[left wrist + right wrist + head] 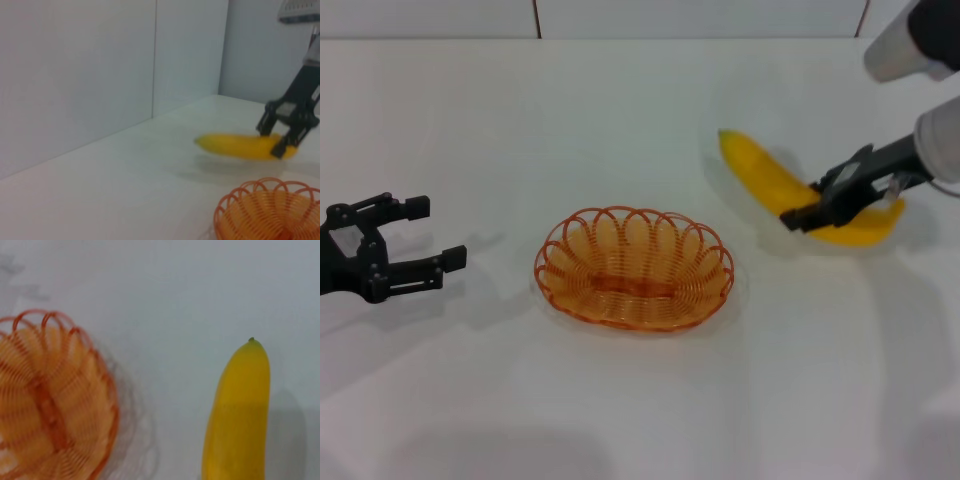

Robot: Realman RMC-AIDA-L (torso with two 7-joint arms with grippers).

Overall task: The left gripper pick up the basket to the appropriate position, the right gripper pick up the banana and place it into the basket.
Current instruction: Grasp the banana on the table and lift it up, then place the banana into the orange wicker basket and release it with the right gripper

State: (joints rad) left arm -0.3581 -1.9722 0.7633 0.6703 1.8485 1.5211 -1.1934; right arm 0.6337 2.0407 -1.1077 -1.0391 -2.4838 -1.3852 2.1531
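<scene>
The head camera looks down from high up at the white table (640, 400). The left wrist camera sits low, looking across it. The right wrist camera looks down from close. All three see the basket (634, 267) (267, 212) (47, 395) and banana (770, 180) (235, 146) (239, 415).

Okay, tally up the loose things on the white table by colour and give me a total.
Orange, the looped wire oval basket: 1
Yellow, the curved smooth banana, with the right pincer around it: 1
Total: 2
</scene>
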